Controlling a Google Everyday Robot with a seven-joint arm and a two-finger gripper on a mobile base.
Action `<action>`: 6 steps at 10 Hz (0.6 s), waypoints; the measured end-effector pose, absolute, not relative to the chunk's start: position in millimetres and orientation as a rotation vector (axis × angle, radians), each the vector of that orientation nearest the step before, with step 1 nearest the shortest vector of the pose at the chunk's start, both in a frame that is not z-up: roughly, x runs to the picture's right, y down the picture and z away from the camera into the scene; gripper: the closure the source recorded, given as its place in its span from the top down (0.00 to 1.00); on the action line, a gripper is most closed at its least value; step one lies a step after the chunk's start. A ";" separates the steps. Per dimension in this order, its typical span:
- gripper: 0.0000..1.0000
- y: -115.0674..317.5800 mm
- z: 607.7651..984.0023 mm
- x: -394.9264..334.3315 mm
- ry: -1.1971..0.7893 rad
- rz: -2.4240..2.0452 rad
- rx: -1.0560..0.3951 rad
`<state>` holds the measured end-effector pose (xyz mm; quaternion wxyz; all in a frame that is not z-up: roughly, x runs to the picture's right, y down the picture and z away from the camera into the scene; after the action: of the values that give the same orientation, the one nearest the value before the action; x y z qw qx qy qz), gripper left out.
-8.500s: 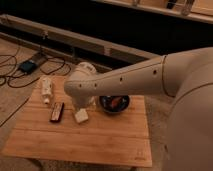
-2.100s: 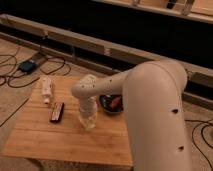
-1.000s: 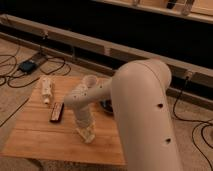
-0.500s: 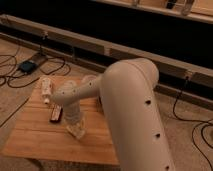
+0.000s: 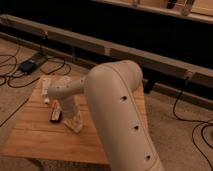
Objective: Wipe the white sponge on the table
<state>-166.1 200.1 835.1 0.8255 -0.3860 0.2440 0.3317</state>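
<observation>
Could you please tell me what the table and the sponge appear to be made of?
Table: looks like light-brown wood or bamboo, matte; parallel slat lines run along the top. Sponge: probably soft foam, off-white and dull, partly hidden. The gripper, shut on it, holds it against the table, left of centre.

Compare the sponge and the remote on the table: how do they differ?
The sponge is pale and blocky; the remote is dark, long and flat. The sponge sits at the tip of the claw, which is shut on it near the table's middle; the remote lies loose beside it, not held. Both rest on the wooden table.
</observation>
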 end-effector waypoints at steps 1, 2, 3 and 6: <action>0.00 192.4 842.0 -162.8 0.527 0.733 -0.818; 0.00 185.5 847.5 -156.2 0.541 0.769 -0.815; 0.00 180.5 851.6 -147.9 0.556 0.805 -0.811; 0.00 185.4 856.4 -110.8 0.618 0.903 -0.812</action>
<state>-110.8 185.4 856.4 0.7769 -0.3754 0.2856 0.4172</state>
